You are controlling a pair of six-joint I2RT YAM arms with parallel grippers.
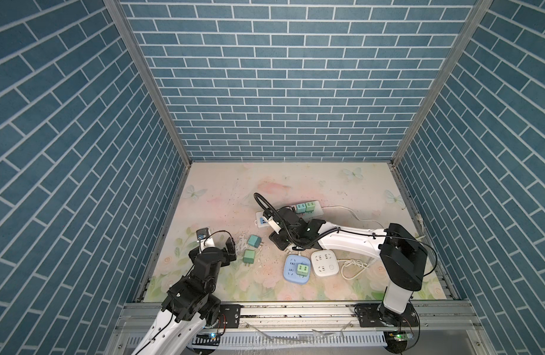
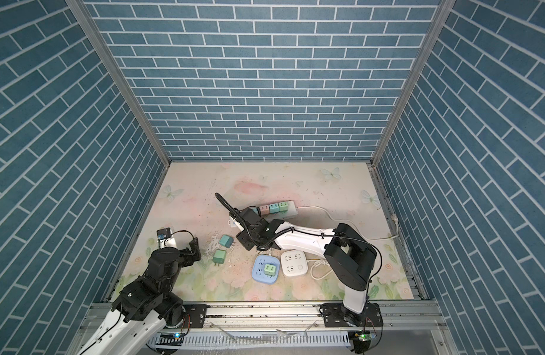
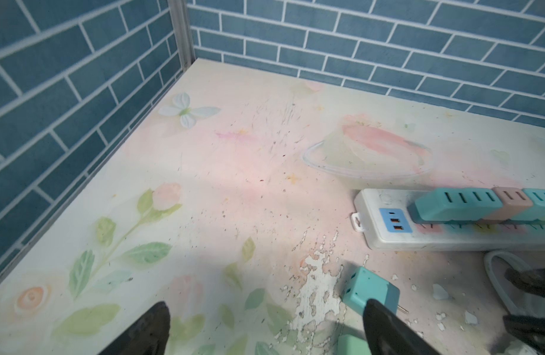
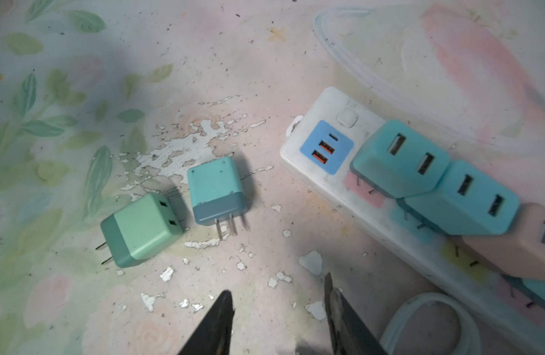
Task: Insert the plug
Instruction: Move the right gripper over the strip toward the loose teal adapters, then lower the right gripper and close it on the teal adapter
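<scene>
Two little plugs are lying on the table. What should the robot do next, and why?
Probably slide the right pincer sideways over the teal plug. The pincer is half open and empty, and that plug lies loose on the table right beside it, not yet in any socket.

1. In both top views the left arm (image 1: 185,285) rises at the left, elbow bent, wrist angled forward and down.
2. The left gripper (image 3: 266,309) has its jaws spread wide, empty.
3. The right arm (image 1: 351,239) stretches low from the right toward the middle.
4. The right gripper (image 4: 277,287) points down, jaws partly parted, empty.
</scene>
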